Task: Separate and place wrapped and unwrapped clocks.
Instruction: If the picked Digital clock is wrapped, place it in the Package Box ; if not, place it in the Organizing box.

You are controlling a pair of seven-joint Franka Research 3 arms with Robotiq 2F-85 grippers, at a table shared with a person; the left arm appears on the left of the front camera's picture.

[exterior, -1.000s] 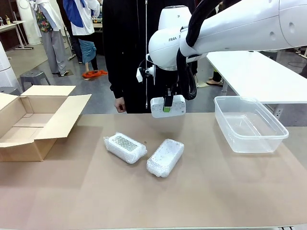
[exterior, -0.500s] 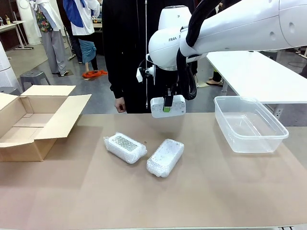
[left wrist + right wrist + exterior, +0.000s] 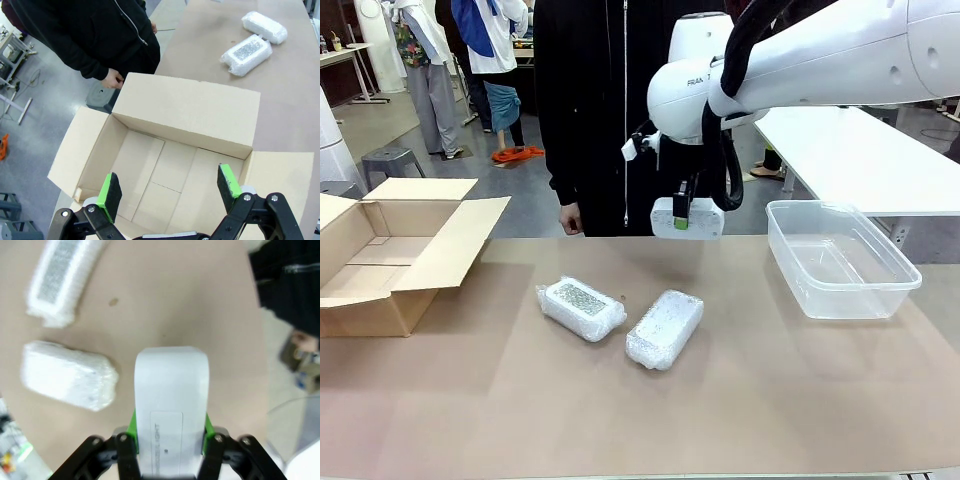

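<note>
White plastic, bare of any wrapping: the unwrapped clock (image 3: 687, 218) hangs above the far edge of the desk (image 3: 770, 400). It is clamped between the right jaws, whose green pads (image 3: 133, 422) press its two long sides. Held this high, it clears everything lying below. It is between the desk's middle and the clear plastic tub (image 3: 910, 282) at the right edge, which is probably where unwrapped items go.

Two wrapped clocks lie close together near the middle of the desk, not yet sorted. The wrapped clock nearer the left edge (image 3: 582, 307) shows a dotted face through its bubble wrap. The wrapped clock nearer the right edge (image 3: 665, 328) lies at an angle to it.

An open cardboard box (image 3: 380, 250) rests at the left edge with its flaps spread, presumably to receive the wrapped pair. The left jaws stand wide open and empty above that box's interior, apparently posted there in readiness. A person's hand (image 3: 570, 218) hangs idle just beyond the far edge.
</note>
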